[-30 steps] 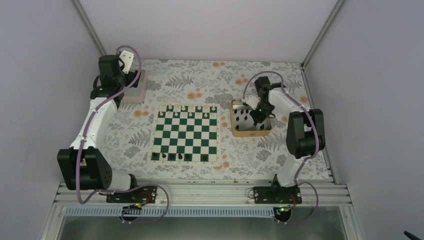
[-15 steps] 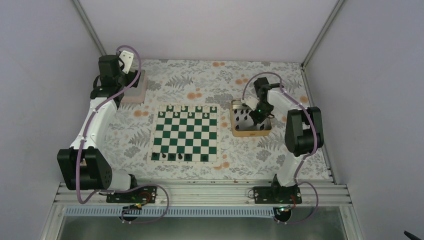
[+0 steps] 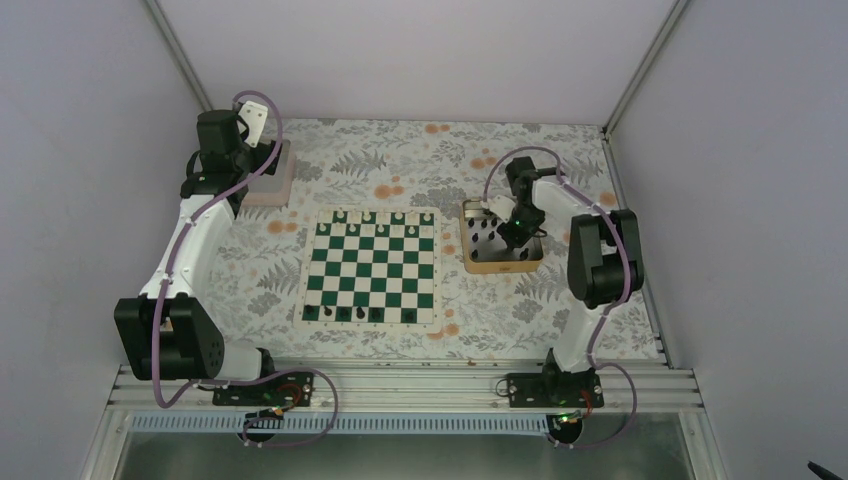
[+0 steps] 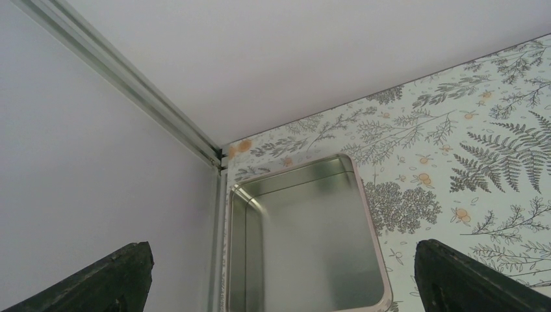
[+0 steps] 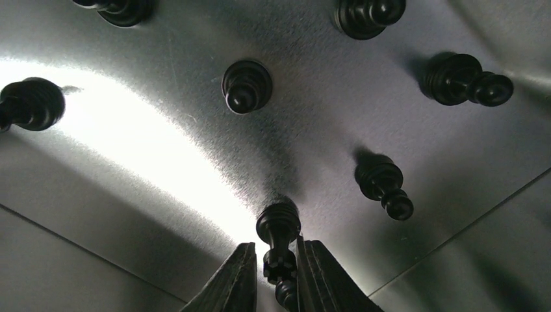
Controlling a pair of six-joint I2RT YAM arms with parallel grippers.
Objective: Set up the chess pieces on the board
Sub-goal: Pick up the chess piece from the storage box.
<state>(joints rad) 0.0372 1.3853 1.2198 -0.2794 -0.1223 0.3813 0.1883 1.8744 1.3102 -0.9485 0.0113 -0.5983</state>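
The chess pieces (image 5: 247,86) are small, turned black forms with round bases, ringed collars and knob heads. Most stand or lie scattered on the brushed, glaring floor of a gold-rimmed metal tray (image 3: 500,266), just right of the board (image 3: 372,262). The board is a flat mat of dark green and white squares with a cream border. A few black pieces (image 3: 345,314) stand on its near row and pale pieces (image 3: 370,217) on its far row. We see the right gripper (image 5: 276,247) lowered into the tray. Its two dark, wedge-shaped fingers (image 5: 242,279) are narrowly parted on either side of one upright piece (image 5: 278,224). A sliver of light shows beside the piece, so we cannot tell whether the fingers actually press it. The left gripper (image 4: 282,260) hangs with its jaws spread wide, holding nothing. It is above a shallow, round-cornered, pale-rimmed tray (image 4: 312,247) with a dull metallic floor, in the far left corner of the fern-printed table covering (image 3: 400,160).
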